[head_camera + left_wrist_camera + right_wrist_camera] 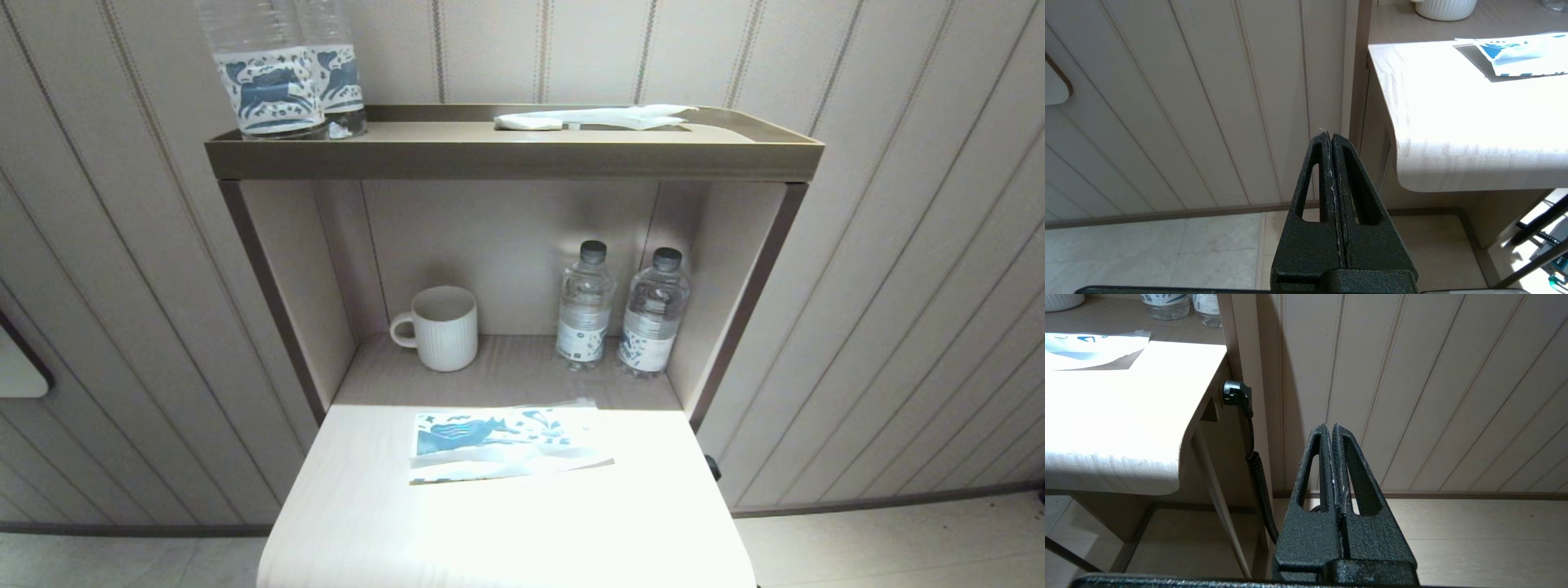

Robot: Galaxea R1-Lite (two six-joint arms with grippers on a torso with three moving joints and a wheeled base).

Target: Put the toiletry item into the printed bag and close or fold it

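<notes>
The printed bag (pixel 506 445) lies flat near the back of the pale table (pixel 506 531), horse print up, with a pale strip folded along its near edge. Its corners also show in the left wrist view (pixel 1519 55) and the right wrist view (pixel 1090 349). No toothbrush shows in any view. My left gripper (pixel 1329 134) hangs shut and empty below table height, off the table's left side. My right gripper (pixel 1330 425) hangs shut and empty off the table's right side. Neither arm appears in the head view.
A white ribbed mug (pixel 441 327) and two small water bottles (pixel 620 314) stand in the niche behind the bag. On the top shelf (pixel 506 159) are two horse-label bottles (pixel 282 73) and a flat white packet (pixel 596 118). A black cable (pixel 1259 477) hangs by the table's right leg.
</notes>
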